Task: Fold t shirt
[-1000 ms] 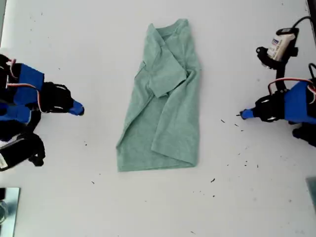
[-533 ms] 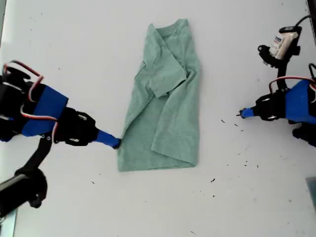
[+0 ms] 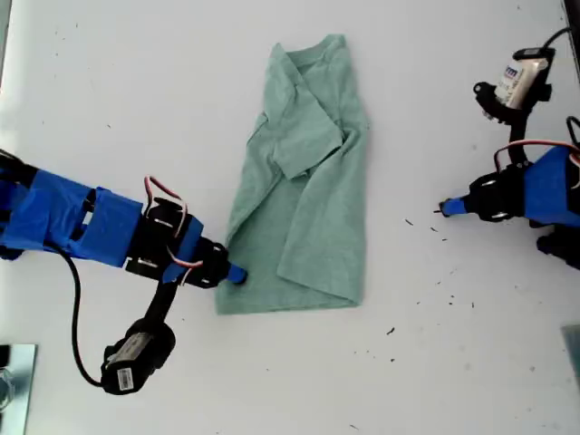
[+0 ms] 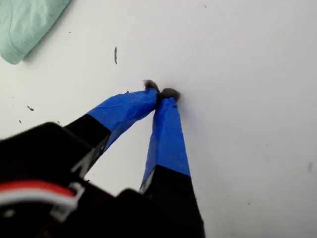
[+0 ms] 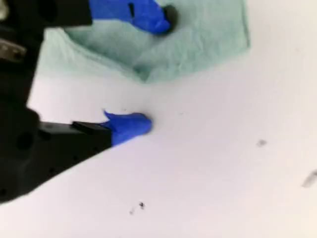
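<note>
In the second wrist view, my second gripper (image 5: 153, 69) is spread wide and grasps nothing. One blue-taped finger (image 5: 130, 125) hangs over bare white table (image 5: 223, 163). The other finger sits above the pale green cloth of the t shirt (image 5: 208, 39), whose edge runs between the two. In the exterior view this same gripper (image 3: 234, 275) reaches in from the exterior view's left, and its blue tip is at the lower left corner of the t shirt (image 3: 304, 208), just at the hem. I cannot tell whether the tip touches the cloth. My first gripper (image 4: 161, 93) has its two taped fingers pressed together at the tips with nothing between them, and it points at bare table (image 4: 247, 74). Only a rounded corner of the t shirt (image 4: 25, 25) shows far off in that view. From the exterior view, my first gripper (image 3: 446, 208) rests at the exterior view's right, well apart from the cloth. Small dark specks (image 3: 391, 331) are scattered on the table (image 3: 136, 91) between them. The t shirt lies flat in the middle of the table, folded lengthwise into a narrow strip. Its hem is toward the exterior view's bottom and its round neck toward the top, with a sleeve laid across its middle.
</note>
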Tool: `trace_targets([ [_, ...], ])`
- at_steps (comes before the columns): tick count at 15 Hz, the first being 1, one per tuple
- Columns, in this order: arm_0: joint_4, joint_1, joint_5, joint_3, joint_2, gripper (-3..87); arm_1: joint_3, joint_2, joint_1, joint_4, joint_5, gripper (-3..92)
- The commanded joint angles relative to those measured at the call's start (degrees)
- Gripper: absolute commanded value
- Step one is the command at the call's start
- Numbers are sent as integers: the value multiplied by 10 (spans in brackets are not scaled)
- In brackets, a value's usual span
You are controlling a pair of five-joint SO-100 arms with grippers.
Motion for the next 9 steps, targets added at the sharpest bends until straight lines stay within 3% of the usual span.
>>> trace_targets([
  [1, -8, -18, -7, 9, 3, 32, 21, 11, -11, 3, 2, 19],
  [5, 98, -12, -46, -23, 192, -1, 21, 12, -11, 3, -1, 19],
  [9, 104, -30, -18, -73, 209, -1, 21, 13, -13, 3, 0, 19],
])
